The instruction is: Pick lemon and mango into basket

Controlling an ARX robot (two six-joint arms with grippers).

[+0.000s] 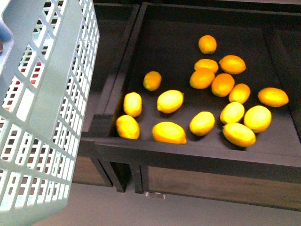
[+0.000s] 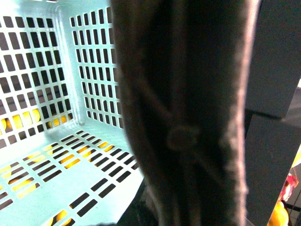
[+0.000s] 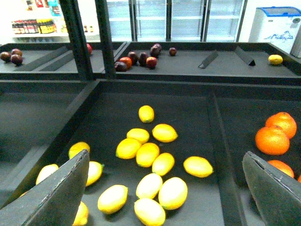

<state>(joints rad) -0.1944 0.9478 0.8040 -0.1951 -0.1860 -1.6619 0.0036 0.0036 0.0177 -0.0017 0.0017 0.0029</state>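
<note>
In the front view neither hand shows. The basket point(image 1: 47, 117) hangs tilted, up off the floor, beside a black bin point(image 1: 155, 28) where the lemons point(image 1: 170, 101) lie loose, some touching.

In the left wrist view the basket's brownish handle point(image 2: 183, 117) stands blurred right against the camera, and past it are the slotted aqua walls and bottom, with yellow fruit glimpsed through the slots. The left hand itself cannot be made out, so I cannot tell if it is clamped.

In the right wrist view the right hand point(image 3: 164, 154) is spread wide, holding nothing, its fingers point(image 3: 56, 193) well apart above the bin. The lemons lie below and just beyond it, several between the two fingers. Tangerines point(image 3: 273, 139) sit in the next compartment, beside one finger. Far beyond the hand, dark red fruits point(image 3: 141, 59) rest on another shelf, too small to name surely.
</note>
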